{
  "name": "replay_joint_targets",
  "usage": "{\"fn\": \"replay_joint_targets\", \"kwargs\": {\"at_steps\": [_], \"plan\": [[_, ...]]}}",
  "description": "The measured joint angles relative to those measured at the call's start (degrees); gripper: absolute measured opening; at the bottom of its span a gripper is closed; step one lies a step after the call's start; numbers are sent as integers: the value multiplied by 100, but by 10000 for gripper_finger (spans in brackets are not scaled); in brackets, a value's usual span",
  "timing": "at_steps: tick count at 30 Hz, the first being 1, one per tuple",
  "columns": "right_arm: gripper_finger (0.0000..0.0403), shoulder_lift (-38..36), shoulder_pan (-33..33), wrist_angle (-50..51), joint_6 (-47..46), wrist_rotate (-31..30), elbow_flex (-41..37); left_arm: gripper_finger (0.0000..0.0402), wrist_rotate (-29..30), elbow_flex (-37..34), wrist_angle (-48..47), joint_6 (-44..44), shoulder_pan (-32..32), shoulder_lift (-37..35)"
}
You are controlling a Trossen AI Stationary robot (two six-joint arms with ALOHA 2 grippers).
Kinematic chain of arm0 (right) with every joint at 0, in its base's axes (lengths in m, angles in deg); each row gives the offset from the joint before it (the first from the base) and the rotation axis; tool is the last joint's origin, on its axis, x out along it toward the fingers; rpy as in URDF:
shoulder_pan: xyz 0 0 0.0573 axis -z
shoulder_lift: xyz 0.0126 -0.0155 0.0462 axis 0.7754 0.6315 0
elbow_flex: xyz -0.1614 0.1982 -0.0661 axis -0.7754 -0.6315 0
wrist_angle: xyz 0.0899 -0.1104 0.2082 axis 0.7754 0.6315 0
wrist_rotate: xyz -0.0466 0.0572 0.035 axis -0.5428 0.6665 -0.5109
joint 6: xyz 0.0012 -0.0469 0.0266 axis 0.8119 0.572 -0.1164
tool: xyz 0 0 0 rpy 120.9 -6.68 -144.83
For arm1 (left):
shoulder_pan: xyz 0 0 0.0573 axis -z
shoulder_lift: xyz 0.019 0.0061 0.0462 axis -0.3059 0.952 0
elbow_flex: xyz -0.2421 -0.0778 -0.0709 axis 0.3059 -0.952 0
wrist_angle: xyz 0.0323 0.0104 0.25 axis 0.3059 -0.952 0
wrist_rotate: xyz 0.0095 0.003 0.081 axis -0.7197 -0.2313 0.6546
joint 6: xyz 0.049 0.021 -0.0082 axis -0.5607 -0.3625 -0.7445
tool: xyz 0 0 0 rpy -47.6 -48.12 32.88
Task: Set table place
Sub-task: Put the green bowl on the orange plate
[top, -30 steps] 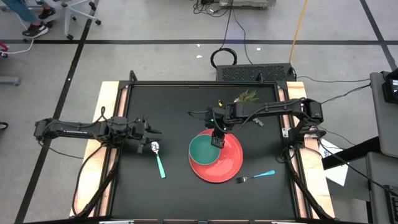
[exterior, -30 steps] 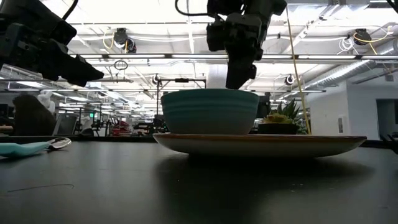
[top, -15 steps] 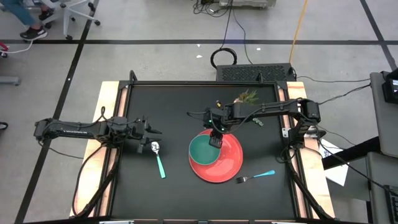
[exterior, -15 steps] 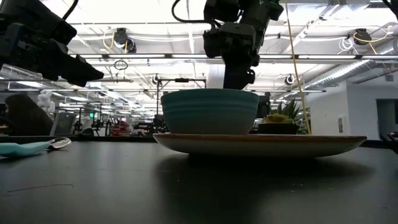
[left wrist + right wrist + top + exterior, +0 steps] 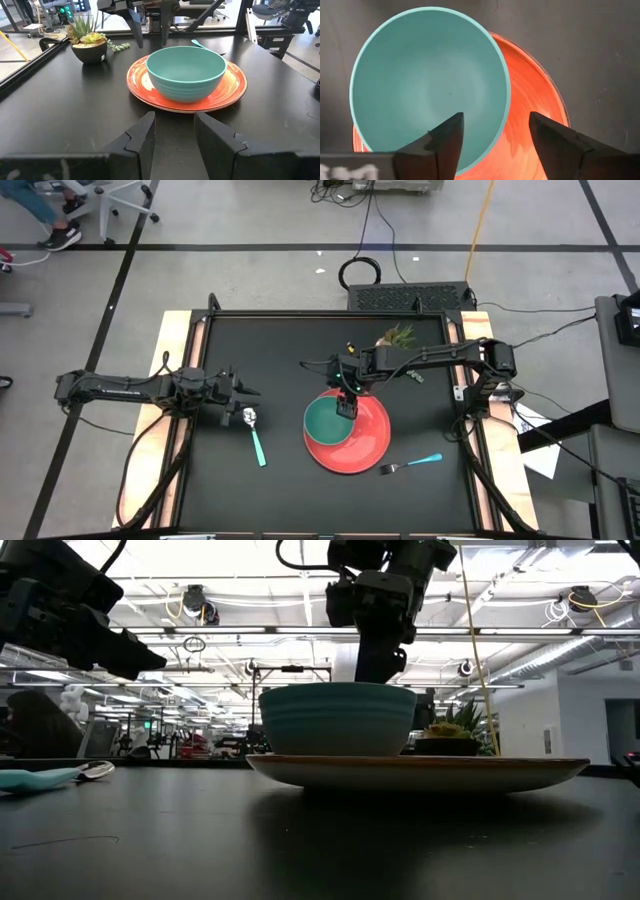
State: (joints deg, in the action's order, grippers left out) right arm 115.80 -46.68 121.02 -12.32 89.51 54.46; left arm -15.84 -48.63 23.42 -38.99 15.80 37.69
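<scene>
The matte-black square desk (image 5: 270,490) carries a round red plate (image 5: 365,448) near its centre. A smaller teal bowl (image 5: 327,421) sits on the plate, off-centre toward the plate's left and far edge.

The right gripper (image 5: 347,406) hangs directly above the bowl's right rim. Its fingers (image 5: 447,137) are spread, one over the bowl's interior and the other over the bare plate, with the rim between them. In the low view no gap shows between the gripper (image 5: 378,665) and the bowl (image 5: 337,719); nothing is held.

The left gripper (image 5: 248,391) hovers over the left part of the desk, fingers (image 5: 142,135) spread and empty, pointing toward the plate. A metal spoon with a teal handle (image 5: 255,436) lies just in front of it, bowl end nearest the gripper.

A metal fork with a teal handle (image 5: 412,464) lies on the desk to the right of the plate, tines close to its rim.

A small potted green plant (image 5: 396,336) stands near the far edge, well apart from the plate.
</scene>
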Motion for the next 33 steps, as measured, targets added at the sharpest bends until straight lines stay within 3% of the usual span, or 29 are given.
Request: {"fn": "replay_joint_targets", "kwargs": {"at_steps": [5, 33], "plan": [[237, 0, 0, -39, -42, 0, 0, 143, 0, 0, 0, 0, 0, 0], [233, 0, -39, -717, -121, -2, -675, 143, -1, 0, 4, 20, 1, 0]]}}
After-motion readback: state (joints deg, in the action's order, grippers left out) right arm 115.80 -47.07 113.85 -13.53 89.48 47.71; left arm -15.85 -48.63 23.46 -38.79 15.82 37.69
